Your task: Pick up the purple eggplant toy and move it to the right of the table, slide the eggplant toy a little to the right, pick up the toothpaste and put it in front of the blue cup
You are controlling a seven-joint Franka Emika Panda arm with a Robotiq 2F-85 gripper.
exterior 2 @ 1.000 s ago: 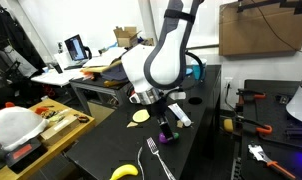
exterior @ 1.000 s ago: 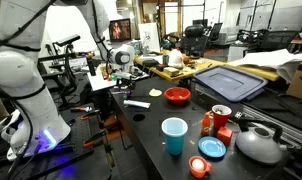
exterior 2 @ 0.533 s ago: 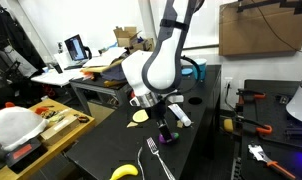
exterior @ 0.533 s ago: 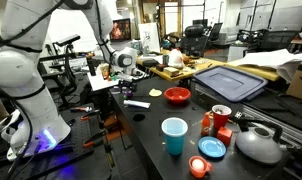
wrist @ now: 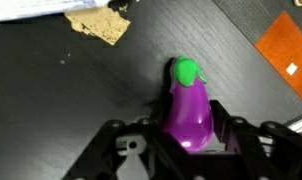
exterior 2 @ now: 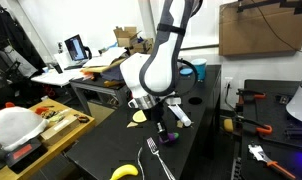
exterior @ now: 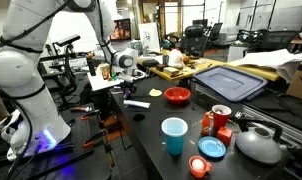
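Note:
In the wrist view the purple eggplant toy with its green cap lies on the black table. My gripper is down over it, a finger on each side, but it is still closing, not yet shut on the toy. In an exterior view the gripper stands low over the table, with the eggplant showing purple under it. The white toothpaste lies flat near the gripper. Nearer the camera the blue cup stands upright.
A red bowl, a flat blue dish, a red mug and a grey kettle stand around the cup. A banana, a fork and a yellow slice lie near the gripper.
The jaws are closing in on the eggplant. The arm has moved down over the same spot.

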